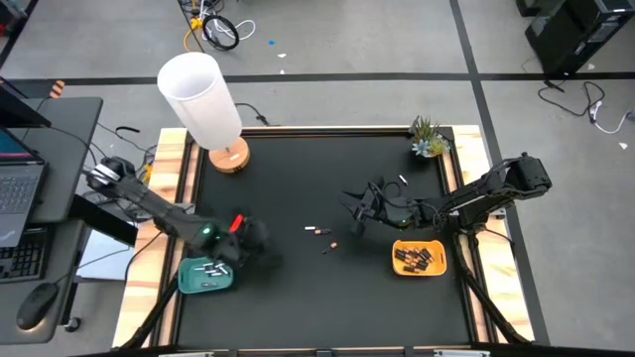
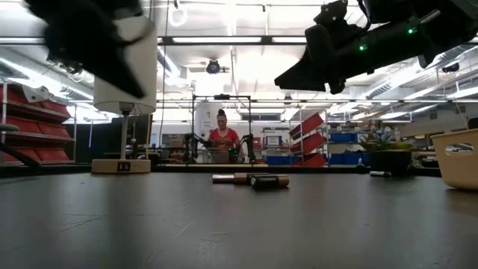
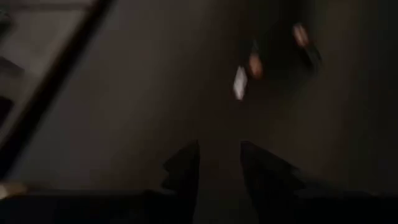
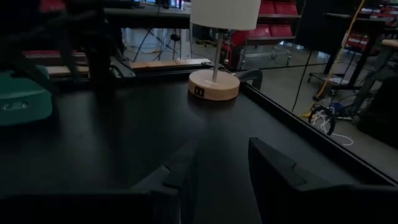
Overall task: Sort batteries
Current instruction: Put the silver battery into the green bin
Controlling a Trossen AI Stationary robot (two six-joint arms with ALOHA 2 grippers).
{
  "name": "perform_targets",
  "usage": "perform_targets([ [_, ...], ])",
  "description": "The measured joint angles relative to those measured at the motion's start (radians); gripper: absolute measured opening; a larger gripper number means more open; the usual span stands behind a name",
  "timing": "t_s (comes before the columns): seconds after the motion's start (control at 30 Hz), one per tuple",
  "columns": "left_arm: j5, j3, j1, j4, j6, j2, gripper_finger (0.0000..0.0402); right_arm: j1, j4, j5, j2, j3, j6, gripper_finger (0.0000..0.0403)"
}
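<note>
Sorting looks well advanced but unfinished. The green tray (image 1: 205, 278) at the bench's (image 1: 298, 178) left front already holds several pale batteries, and the orange tray (image 1: 419, 258) at the right front holds a cluster of dark ones. A few loose batteries (image 1: 319, 234) remain on the open bench between the two trays, with one pale battery (image 1: 402, 180) farther back near the small potted plant (image 1: 429, 137). In the low view a dark battery (image 2: 269, 181) lies touching a lighter one, both flat on the bench.

The left gripper (image 1: 248, 238) hovers just beside the green tray's rear corner. Its fingers (image 3: 183, 168) are spread with a narrow gap and nothing between them; the loose batteries lie ahead of them, well apart. The right gripper (image 1: 357, 210) hangs above the bench behind the orange tray, near the middle batteries but not touching them. Its fingers (image 4: 180, 165) also stand apart and empty, facing the lamp (image 4: 214, 84).
</note>
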Motion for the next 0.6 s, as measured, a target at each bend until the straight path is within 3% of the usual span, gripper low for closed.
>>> perform_targets([
  [0.23, -0.026, -0.039, 0.103, 0.401, 0.148, 0.102, 0.0131, -0.005, 0.005, 0.000, 0.010, 0.000, 0.045, 0.0125],
  [0.47, 0.046, -0.040, 0.174, 0.530, 0.136, 0.205, 0.0130, -0.006, 0.046, -0.099, 0.009, 0.000, -0.035, 0.0111],
  [0.6, 0.063, -0.040, 0.209, 0.583, 0.124, 0.237, 0.0130, -0.004, 0.035, -0.101, 0.010, 0.000, -0.064, 0.0101],
])
